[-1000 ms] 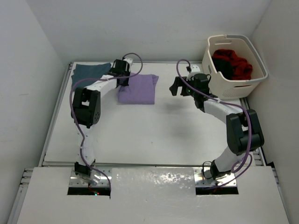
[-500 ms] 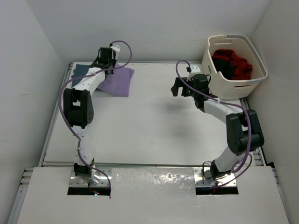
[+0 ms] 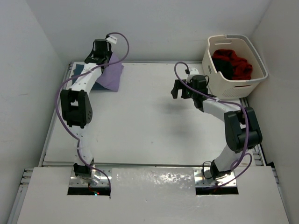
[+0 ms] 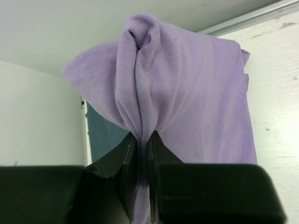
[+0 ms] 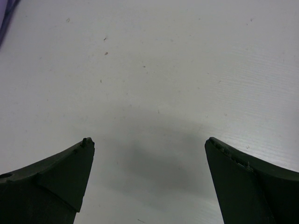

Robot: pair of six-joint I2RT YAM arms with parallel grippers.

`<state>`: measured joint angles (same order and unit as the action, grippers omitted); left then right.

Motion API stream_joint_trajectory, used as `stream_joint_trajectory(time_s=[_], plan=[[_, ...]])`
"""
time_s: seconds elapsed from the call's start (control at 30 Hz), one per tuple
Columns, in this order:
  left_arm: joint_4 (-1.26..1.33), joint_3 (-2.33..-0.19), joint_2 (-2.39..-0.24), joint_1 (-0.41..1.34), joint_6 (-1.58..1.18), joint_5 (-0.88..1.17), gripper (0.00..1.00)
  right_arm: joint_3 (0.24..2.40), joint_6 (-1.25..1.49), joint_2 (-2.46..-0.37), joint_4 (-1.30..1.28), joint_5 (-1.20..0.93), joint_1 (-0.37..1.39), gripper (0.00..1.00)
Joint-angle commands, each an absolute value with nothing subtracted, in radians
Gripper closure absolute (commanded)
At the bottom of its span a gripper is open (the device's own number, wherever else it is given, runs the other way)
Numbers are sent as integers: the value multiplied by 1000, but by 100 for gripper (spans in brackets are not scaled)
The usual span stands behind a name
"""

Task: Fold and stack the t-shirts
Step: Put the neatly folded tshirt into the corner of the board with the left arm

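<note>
Top external: my left gripper (image 3: 103,63) is in the upper left of the frame, at the table's (image 3: 149,121) far left corner. It holds the purple shirt (image 3: 112,77), which is bunched and overlaps the edge of the flat teal shirt (image 3: 77,69) in this view. I can't tell if the purple touches it. My right gripper (image 3: 176,88) is right of centre over bare table, holding nothing. The red shirt (image 3: 233,65) sits in the basket (image 3: 232,37), upper right.

Left wrist: my jaws are pressed together on a pleat of purple cloth (image 4: 187,93), and the rest fans up and right. A strip of teal (image 4: 105,135) shows left of centre, behind it.

Right wrist: my fingers (image 5: 70,163) are spread wide with only white table between them. A purple sliver shows at the top left edge.

Step, as I judge it: stacking, with the purple going onto the teal. The next move calls for lowering the purple square on the teal with edges lined up, then letting go without dragging it. The pinch has bunched the cloth, so it may need smoothing. After that the red shirt is left to fetch, likely with my right arm.
</note>
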<state>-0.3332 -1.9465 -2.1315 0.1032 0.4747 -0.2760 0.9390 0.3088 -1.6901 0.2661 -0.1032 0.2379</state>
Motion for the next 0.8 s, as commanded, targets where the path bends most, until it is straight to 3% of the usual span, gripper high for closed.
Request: stream_joint_trajectory(time_s=[0.0,0.77], plan=[[-271,-2005,-2069,69,503,-270,100,988,291,-1694,279,-87,239,1],[-282,-2051,-2040,2,551,-112,100,1063,310,-1787,255,-118,241,1]])
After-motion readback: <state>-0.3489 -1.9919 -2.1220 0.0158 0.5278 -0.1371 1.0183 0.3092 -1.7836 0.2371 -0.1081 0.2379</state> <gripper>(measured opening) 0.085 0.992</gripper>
